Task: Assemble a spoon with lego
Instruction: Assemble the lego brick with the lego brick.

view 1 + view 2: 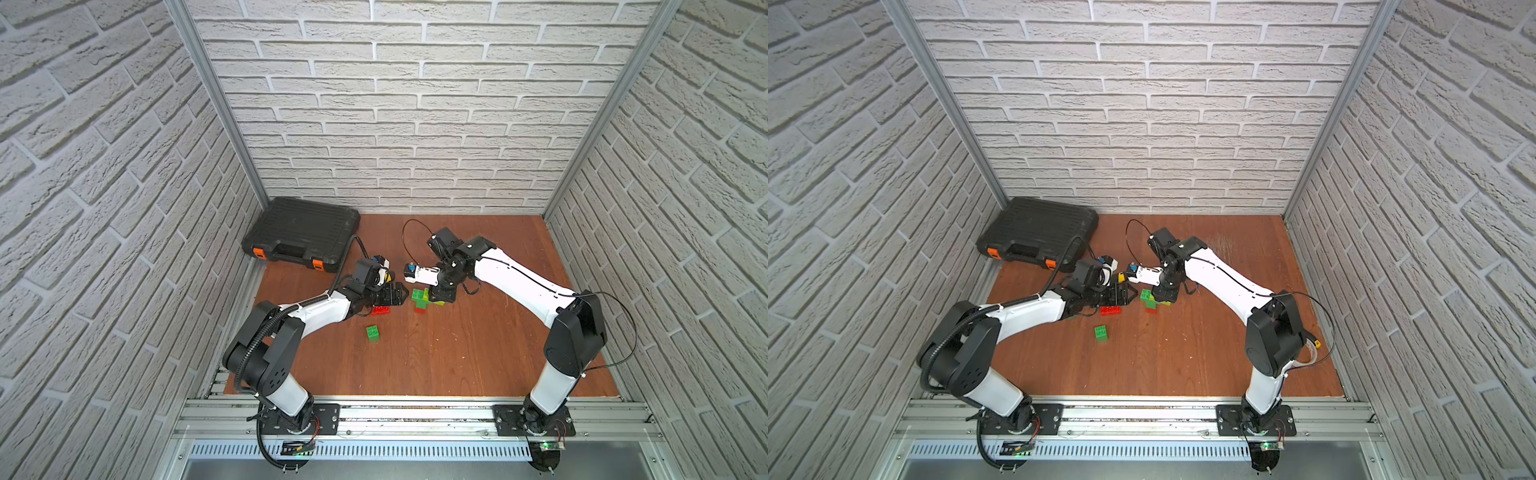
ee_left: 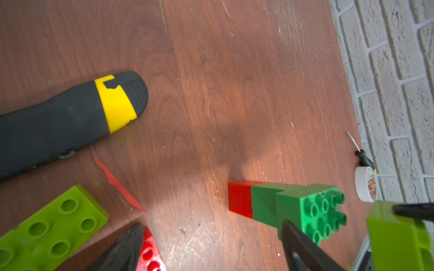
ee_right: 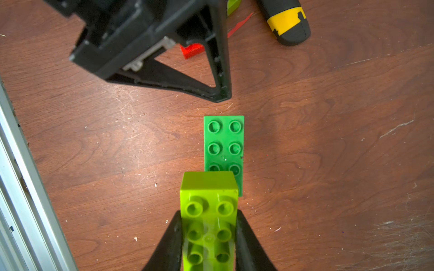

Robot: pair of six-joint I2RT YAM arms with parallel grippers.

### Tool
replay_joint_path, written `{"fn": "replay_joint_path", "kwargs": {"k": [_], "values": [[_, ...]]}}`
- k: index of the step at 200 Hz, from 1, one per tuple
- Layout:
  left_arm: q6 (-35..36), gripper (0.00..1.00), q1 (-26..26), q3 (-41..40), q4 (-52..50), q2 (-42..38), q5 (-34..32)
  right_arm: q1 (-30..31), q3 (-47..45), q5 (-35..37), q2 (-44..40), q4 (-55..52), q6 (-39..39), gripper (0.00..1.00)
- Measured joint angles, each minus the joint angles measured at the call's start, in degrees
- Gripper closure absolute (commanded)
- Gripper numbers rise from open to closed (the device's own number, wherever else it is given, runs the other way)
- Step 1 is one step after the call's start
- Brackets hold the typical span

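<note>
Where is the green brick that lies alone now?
In both top views the green brick stands apart on the table, left of centre, just nearer the front rail than the red brick.

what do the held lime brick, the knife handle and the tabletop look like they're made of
lime brick: hard moulded plastic, glossy, slightly translucent; crisp studs, highlights.
knife handle: probably matte black rubbery grip, ribbed end, with a smooth yellow plastic band.
tabletop: wood or wood-look laminate, satin; grain lines, pale scratches.
</note>
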Motion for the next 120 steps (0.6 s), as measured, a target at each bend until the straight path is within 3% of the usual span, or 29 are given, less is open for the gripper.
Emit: {"fn": "replay_joint_path", "kwargs": {"k": [120], "values": [[-1.3, 0.09, 1.5, -2.7, 3.4, -0.1, 0.9, 0.7, 5.5, 1.8, 6.2, -2.4, 0.0, 0.82]]}}
